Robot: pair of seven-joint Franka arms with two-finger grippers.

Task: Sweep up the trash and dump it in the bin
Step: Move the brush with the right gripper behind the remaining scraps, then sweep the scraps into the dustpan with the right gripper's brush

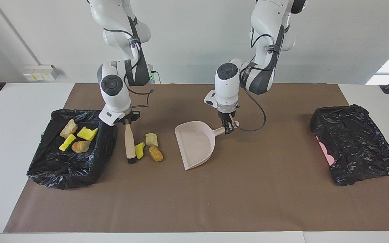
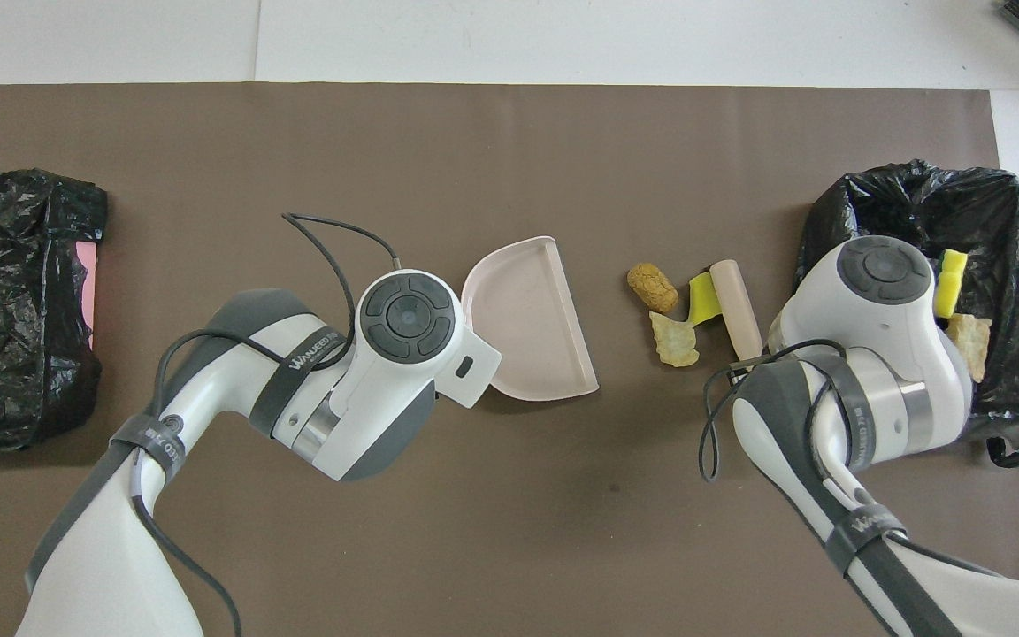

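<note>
Brush and dustpan held over the brown mat

We see a white worktop [image 1: 19, 111] under a brown mat [image 1: 194, 199], a pale wall above. The right gripper [image 1: 127, 122] has its jaws clamped on the brush [image 1: 129, 143], touching the trash [image 1: 149, 146] beside a black-lined bin [image 1: 69, 172] holding four more pieces. The left gripper [image 1: 229, 128] grips the dustpan [image 1: 194, 145] by its handle. A second black bag [image 1: 356, 148] lies at the left arm's end.

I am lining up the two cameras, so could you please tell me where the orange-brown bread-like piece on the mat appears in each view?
Facing view: the bread-like piece lies left of centre, between the brush and the dustpan.
Overhead view: it lies right of centre, again between brush and dustpan.
Shared landmark: the yellow sponge bit, touching the brush head, sits right beside it.
</note>
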